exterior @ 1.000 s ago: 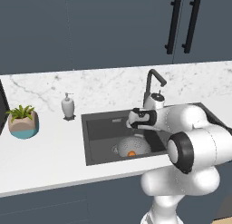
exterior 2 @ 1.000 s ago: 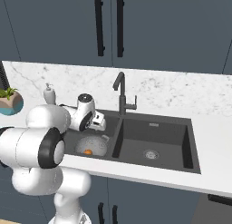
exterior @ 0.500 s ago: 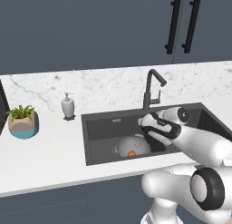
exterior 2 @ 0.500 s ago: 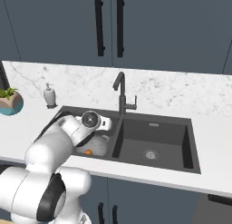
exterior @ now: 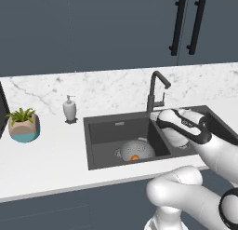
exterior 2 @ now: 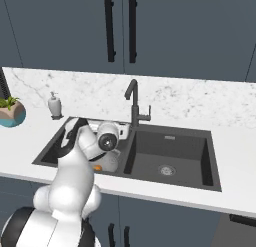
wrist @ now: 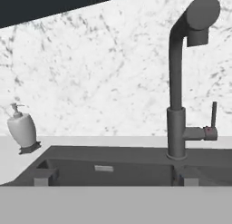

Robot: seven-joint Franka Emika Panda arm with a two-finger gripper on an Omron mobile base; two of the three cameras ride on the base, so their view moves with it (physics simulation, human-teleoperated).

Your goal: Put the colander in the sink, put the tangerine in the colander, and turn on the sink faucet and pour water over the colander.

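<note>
Since the earlier frames the white arm has swung from the left basin toward the middle of the sink, and its hand [exterior: 173,127] now sits in front of the tall dark slim faucet [exterior: 155,91], facing it. The jaws stand wide apart, holding nothing. The grey metal perforated colander [exterior: 135,149] rests on the floor of the left basin of the dark grey rectangular double-basin sink [exterior: 106,125], and the small round orange tangerine [exterior: 135,157] lies inside the colander. From the hand view, the faucet's upright stem [wrist: 176,123] rises from the sink's back rim, its side lever [wrist: 212,121] standing upright on the right. A small white soap dispenser [exterior: 69,108] stands on the white marble counter [exterior: 51,154] just left of the sink, and a potted green plant [exterior: 23,124] sits farther left.
</note>
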